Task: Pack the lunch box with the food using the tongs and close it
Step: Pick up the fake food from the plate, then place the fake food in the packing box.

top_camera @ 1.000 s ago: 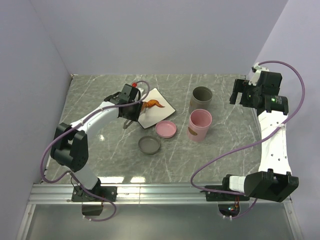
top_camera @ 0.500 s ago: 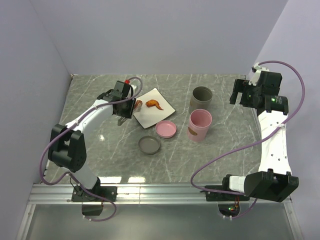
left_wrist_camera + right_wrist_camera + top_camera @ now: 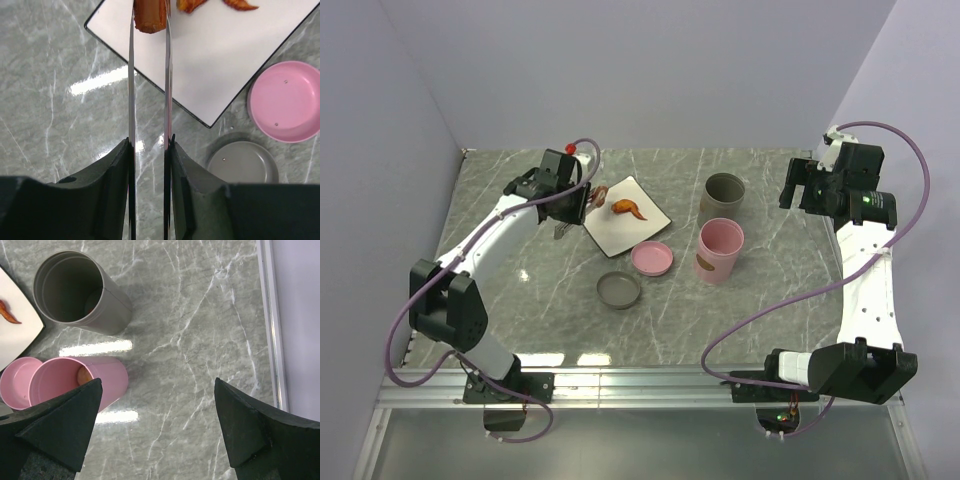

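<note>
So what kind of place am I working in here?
Most likely a lab test cell, not a real kitchen: a marble-patterned tabletop boxed in by plain lilac walls, with the left arm and right arm bolted to a metal rail.

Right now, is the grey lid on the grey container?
No, the grey lid lies flat beside the pink lid, apart from the open grey container.

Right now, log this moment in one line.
left gripper: shut on tongs | tongs: arms either side of sausage at plate corner | right gripper: open, empty
</note>
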### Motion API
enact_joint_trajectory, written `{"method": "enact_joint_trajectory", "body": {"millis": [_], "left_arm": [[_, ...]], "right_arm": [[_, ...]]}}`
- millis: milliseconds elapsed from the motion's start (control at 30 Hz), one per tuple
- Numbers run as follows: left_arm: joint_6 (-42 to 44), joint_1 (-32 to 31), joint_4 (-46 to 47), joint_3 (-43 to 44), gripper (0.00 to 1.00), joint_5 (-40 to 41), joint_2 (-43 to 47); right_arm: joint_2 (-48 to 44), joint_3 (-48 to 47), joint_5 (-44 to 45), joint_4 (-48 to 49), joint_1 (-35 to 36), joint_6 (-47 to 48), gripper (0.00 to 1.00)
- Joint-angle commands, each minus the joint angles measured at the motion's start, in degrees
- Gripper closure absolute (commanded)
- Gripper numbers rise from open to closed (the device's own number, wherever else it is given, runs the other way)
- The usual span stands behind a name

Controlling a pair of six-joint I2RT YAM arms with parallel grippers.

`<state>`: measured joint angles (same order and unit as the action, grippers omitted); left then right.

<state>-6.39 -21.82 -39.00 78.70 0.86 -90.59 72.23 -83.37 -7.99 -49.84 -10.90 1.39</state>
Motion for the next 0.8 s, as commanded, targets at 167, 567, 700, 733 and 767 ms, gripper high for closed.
{"method": "enact_joint_trajectory", "body": {"millis": [167,567,700,733,767], "left_arm": [[4.0,-4.2,2.7,5.2,0.85,-2.3,5.7],[8.8,-12.8,4.1,20.0,0.83,-11.9,-0.4],[8.7,-15.6,5.4,24.7,0.82,-13.4,-4.2],[8.5,-16.3,5.8,26.1,0.82,-13.8,-5.7],[8.2,-16.6,5.9,27.0,0.82,-13.9,-6.6]], "right_arm": [[0.2,-2.3,0.3,0.0,-0.4,0.6,0.00],[0.7,-3.2,0.4,0.0,-0.4,0.5,0.00],[1.0,-3.8,1.0,-0.1,-0.4,0.5,0.00],[1.0,-3.8,1.0,0.0,-0.4,0.5,0.00],[0.9,-3.8,1.0,-0.1,-0.4,0.6,0.00]]}}
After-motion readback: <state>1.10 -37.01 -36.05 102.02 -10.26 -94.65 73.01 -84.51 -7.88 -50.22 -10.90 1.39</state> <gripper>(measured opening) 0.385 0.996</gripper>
